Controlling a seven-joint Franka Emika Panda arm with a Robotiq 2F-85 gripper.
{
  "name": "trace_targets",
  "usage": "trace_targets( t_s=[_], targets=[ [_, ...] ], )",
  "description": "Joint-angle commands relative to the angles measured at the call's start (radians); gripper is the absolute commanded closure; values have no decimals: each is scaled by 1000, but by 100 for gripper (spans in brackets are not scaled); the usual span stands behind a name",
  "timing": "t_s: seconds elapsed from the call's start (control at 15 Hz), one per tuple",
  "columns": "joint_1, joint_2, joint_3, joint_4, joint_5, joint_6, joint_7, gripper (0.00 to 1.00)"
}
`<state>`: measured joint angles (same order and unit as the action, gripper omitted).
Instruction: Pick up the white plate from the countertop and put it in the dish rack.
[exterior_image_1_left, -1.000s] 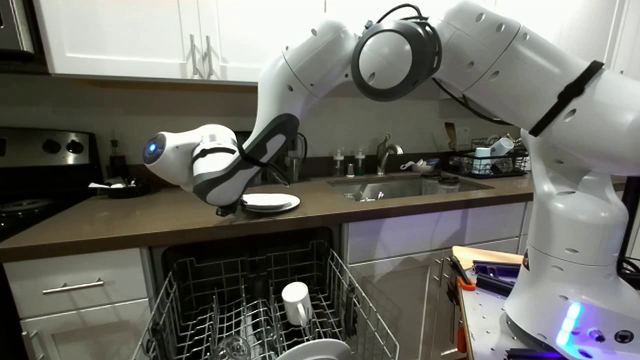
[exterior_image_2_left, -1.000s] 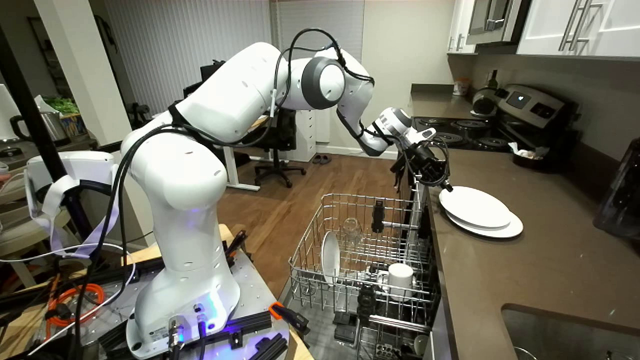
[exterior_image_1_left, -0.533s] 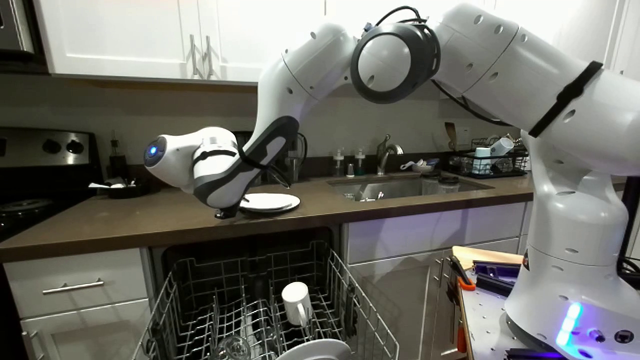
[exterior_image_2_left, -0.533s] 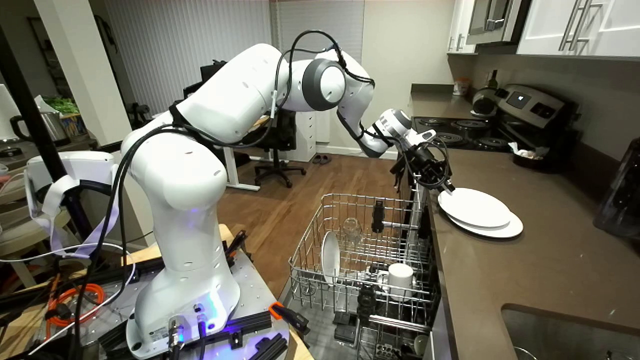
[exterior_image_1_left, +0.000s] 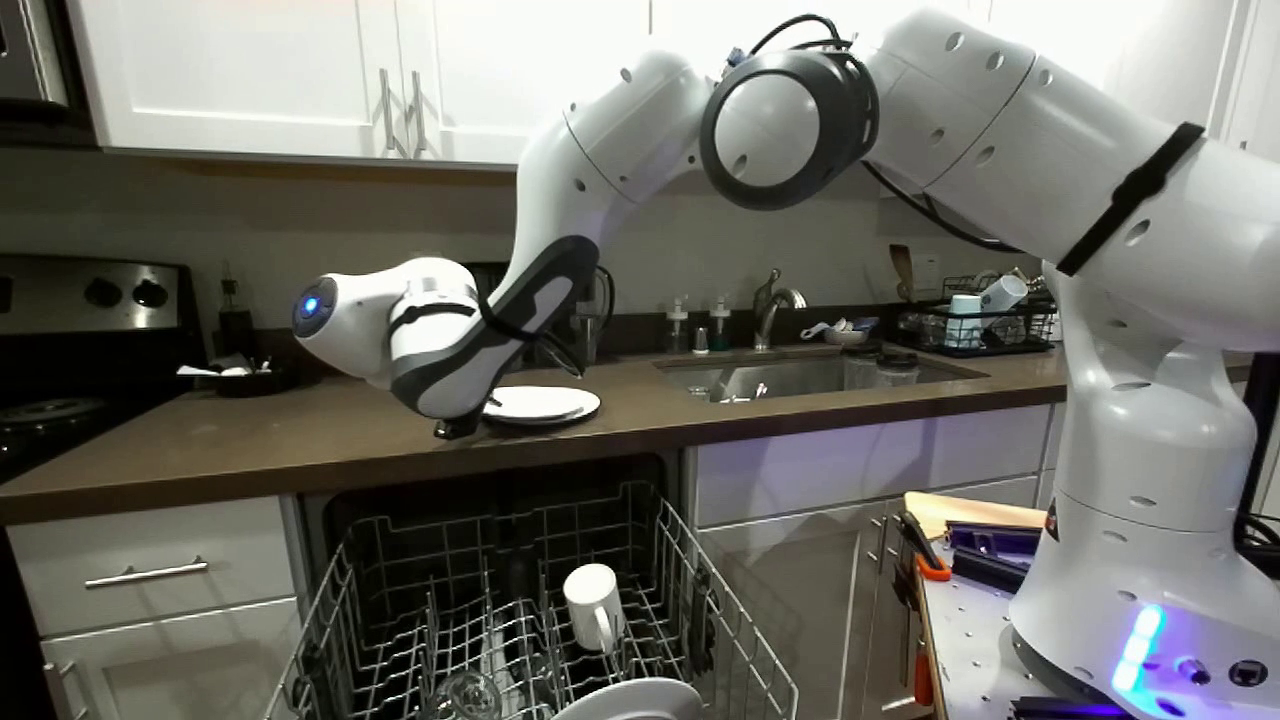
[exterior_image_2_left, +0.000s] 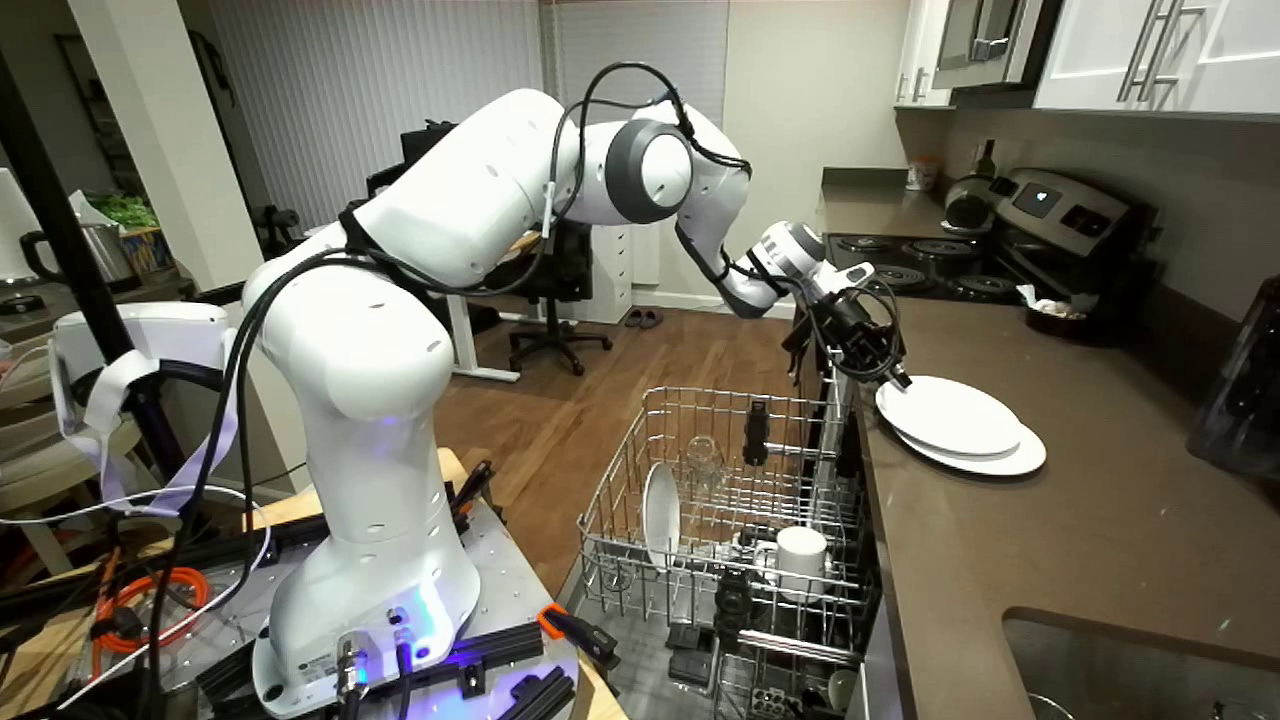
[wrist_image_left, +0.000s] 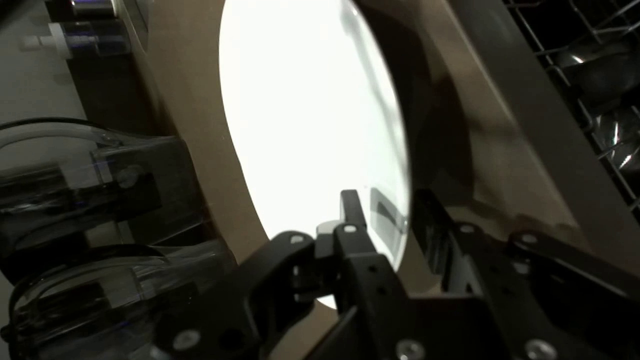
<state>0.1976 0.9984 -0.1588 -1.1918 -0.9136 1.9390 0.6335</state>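
Brown bench (exterior_image_1_left: 290, 435) carries your white plate (exterior_image_1_left: 530, 402) in an exterior view; in an exterior view it overlaps another plate (exterior_image_2_left: 1027, 457); in the wrist view your jaws stand partly spread around its rim, unclamped

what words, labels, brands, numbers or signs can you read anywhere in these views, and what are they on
None can be read for certain.
Stove display: lit marks in an exterior view, too small to read.
Robot's base: any fine print by the connectors is too small to read.
Tub on the far counter: reddish markings, too blurred to read.
Upper white plate: no lettering shows.
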Motion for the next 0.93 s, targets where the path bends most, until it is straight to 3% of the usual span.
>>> trace_targets(
  t_s=[0.0, 0.07, 0.13, 0.33, 0.87],
  targets=[
    [-7, 11, -5, 15, 6, -18, -32, 64],
    [-7, 12, -7, 13, 3, -16, -33, 65],
    [-7, 13, -8, 12, 3, -16, -33, 86],
    [-4, 6, -13, 8, -1, -14, -33, 95],
    [57, -7, -33, 28, -62, -152, -33, 94]
  ],
)
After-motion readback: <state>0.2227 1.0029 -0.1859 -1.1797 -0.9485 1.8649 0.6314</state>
